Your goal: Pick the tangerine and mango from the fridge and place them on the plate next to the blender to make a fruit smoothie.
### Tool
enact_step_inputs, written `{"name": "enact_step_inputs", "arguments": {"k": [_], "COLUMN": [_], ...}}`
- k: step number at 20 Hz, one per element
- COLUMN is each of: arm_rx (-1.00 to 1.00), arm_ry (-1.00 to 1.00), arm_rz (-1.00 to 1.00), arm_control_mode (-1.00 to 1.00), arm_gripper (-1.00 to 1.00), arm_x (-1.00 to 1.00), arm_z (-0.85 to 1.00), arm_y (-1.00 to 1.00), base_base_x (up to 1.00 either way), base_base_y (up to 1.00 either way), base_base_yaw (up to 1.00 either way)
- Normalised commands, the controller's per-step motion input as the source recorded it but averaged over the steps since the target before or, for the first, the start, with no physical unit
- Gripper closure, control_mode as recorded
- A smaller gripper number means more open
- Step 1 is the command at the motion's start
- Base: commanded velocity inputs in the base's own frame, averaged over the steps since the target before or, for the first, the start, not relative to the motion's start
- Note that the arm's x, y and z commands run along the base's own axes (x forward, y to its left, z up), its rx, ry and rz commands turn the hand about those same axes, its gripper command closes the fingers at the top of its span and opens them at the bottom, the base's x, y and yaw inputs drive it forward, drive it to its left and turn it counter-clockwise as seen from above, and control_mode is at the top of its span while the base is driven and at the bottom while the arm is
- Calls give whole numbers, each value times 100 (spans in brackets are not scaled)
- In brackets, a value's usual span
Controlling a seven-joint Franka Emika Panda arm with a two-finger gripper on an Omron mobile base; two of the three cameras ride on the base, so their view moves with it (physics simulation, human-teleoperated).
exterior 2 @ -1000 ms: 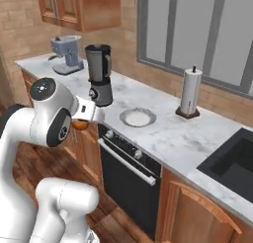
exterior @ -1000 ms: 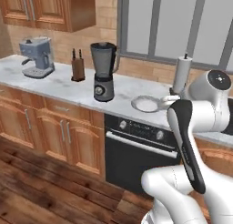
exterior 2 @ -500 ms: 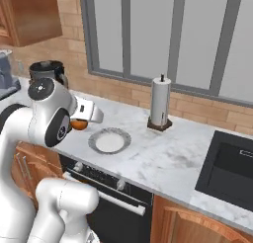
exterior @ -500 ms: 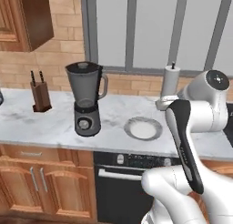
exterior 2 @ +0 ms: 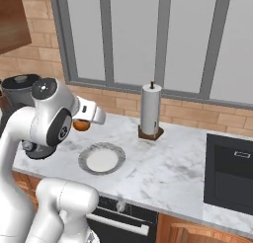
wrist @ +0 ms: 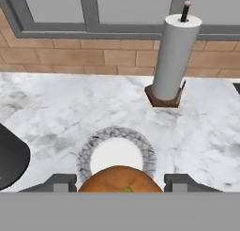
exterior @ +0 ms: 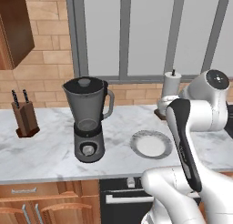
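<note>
Your marble worktop carries the dark grey blender with smoky jug and, just beside it, the round pale plate with speckled rim. Well short of the plate, your 2 fingers clench the small orange tangerine; the plate lies ahead and below.

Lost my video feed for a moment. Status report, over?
Gripper shut on tangerine, held above the counter. Plate bare, beside blender. Paper towel roll stands behind the plate, off the path.
</note>
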Motion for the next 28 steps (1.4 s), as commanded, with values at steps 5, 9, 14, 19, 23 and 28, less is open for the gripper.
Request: {"name": "enact_step_inputs", "arguments": {"k": [5,9,14,19,23,28], "arm_rx": [0,1,1,5,0,0], "arm_ry": [37,36,16,3,4,6], "arm_rz": [0,0,1,4,5,1], "arm_control_mode": [-100,-100,-100,-100,-100,-100], "arm_gripper": [100,100,100,100,100,100], "arm_x": [34,66,50,34,24,22], "arm_z": [-62,-66,-61,-78,-73,-47], "arm_y": [-4,0,0,-5,-6,0], "base_base_x": [0,0,0,0,0,0], "base_base_y": [0,0,0,0,0,0], "base_base_yaw": [0,0,0,0,0,0]}}
